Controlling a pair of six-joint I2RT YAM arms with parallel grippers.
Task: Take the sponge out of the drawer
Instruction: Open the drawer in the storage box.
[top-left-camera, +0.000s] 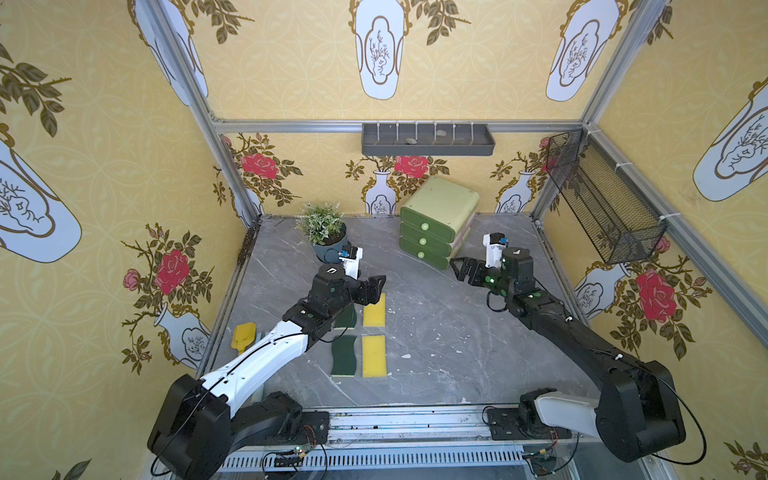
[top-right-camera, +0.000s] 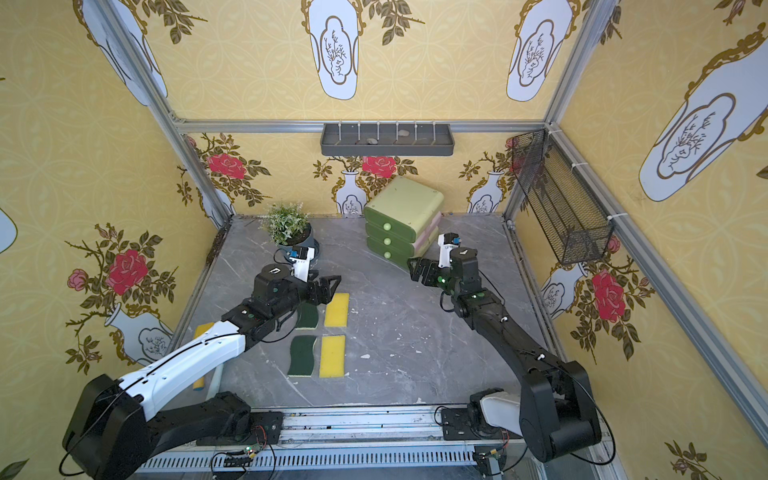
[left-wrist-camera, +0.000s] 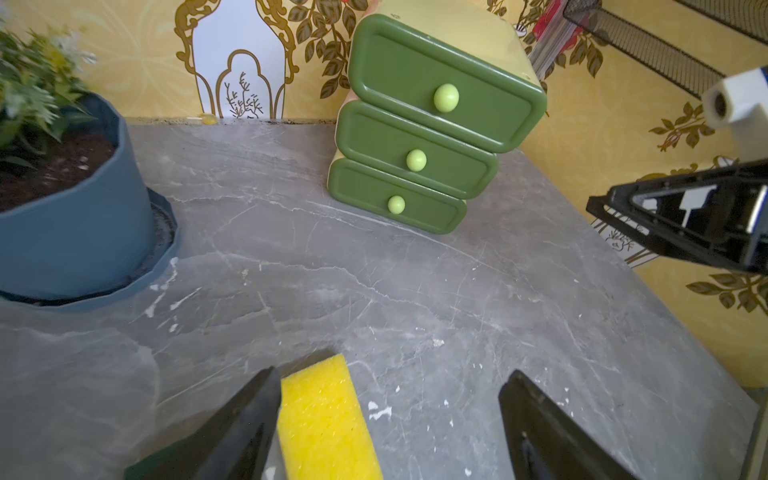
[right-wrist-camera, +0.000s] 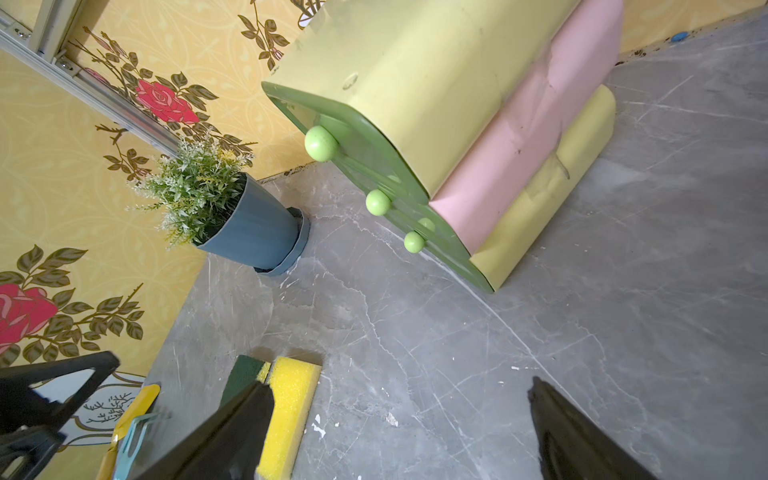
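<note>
yellow sponge (left-wrist-camera: 324, 419) by spread left fingers (left-wrist-camera: 241, 432)

Left hand (top-left-camera: 376, 285) and right hand (top-left-camera: 459, 268) hover, jaws spread wide.

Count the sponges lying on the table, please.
4: far green sponge, partly under the left arm; far yellow sponge; near green sponge; near yellow sponge. The closed drawers may hide more.

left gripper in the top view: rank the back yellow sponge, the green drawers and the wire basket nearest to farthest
1. back yellow sponge: on the table, just below the left gripper.
2. green drawers: at the back of the table, toward the right.
3. wire basket: hung high on the right side.
</note>
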